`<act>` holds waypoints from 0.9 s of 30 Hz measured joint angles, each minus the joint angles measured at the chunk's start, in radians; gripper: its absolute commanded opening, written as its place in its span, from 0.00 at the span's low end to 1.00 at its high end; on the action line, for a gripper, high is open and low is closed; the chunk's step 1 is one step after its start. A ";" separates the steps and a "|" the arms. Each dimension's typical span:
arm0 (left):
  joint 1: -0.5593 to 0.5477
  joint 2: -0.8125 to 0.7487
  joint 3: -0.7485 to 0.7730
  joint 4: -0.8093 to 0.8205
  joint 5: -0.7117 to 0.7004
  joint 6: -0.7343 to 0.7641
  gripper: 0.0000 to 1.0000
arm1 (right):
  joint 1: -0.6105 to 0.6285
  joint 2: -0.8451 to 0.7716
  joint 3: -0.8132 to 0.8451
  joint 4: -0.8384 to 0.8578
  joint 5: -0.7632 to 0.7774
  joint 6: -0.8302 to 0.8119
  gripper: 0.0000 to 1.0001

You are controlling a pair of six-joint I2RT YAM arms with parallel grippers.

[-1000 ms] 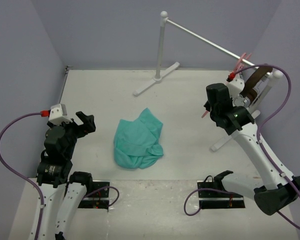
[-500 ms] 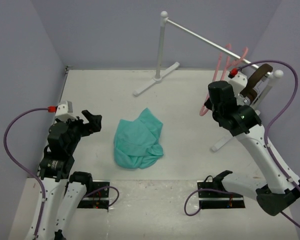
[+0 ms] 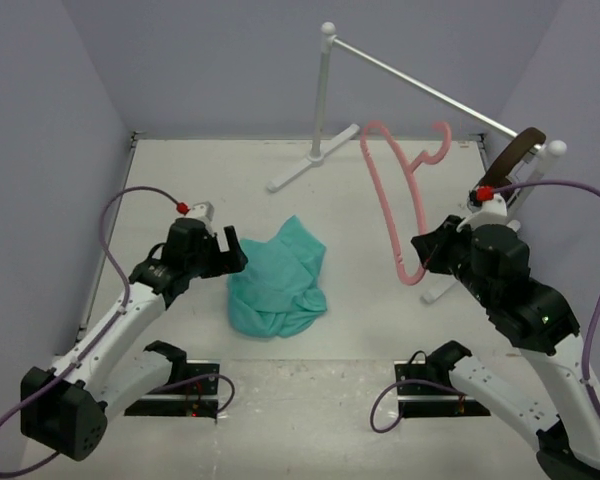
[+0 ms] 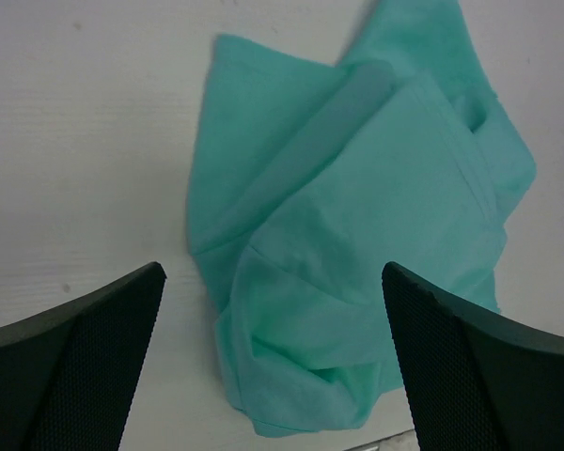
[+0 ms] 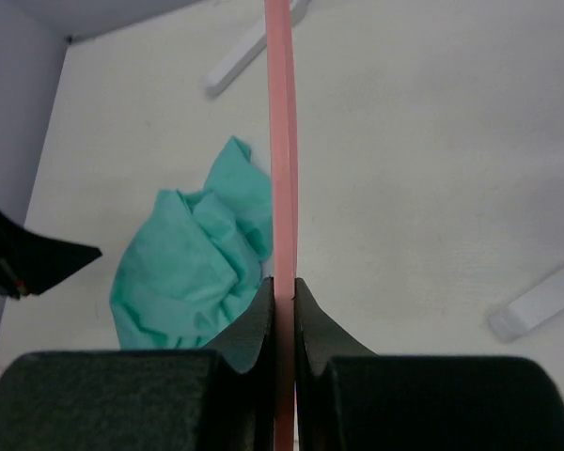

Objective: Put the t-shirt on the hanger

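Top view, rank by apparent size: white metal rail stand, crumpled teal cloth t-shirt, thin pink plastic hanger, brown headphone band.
1. white rail stand
2. teal t-shirt, pink hanger: unranked, hanger held nearer camera
3. brown headphone band

The plain teal-green t-shirt [image 3: 277,280] lies crumpled left of centre, and the thin pink hanger [image 5: 282,141] is aloft at right, hook farthest.
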 measured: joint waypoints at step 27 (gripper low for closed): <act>-0.411 0.169 0.291 -0.058 -0.327 -0.052 0.00 | 0.004 -0.218 -0.176 -0.059 -0.316 -0.154 0.00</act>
